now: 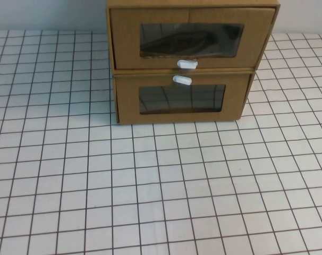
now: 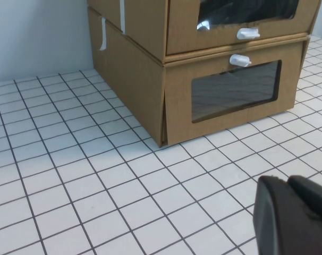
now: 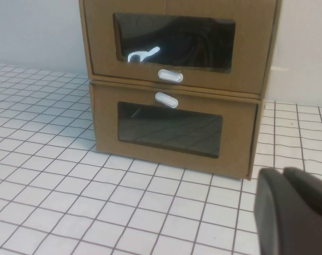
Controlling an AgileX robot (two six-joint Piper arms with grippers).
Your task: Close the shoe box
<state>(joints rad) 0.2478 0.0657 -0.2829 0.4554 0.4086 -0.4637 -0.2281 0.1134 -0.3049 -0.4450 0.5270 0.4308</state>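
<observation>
We find the shoe box (image 1: 192,38) at the upper centre of the high view, stacked on the matching lower box (image 1: 182,100); its white knob (image 1: 187,64) sits just below its window, almost touching the lower box's knob (image 1: 182,80). Its front seems to stand slightly proud of the box beneath (we judge the drawer not fully home), so a push on the front should seat it. Both boxes rest on the white gridded counter (image 1: 150,186). Only a dark tip of the left gripper reaches into the high view. The left gripper (image 2: 294,215) shows as a dark mass low in its wrist view, the right gripper (image 3: 294,212) likewise; both face the boxes from well apart, and we cannot tell how either one's jaws stand
</observation>
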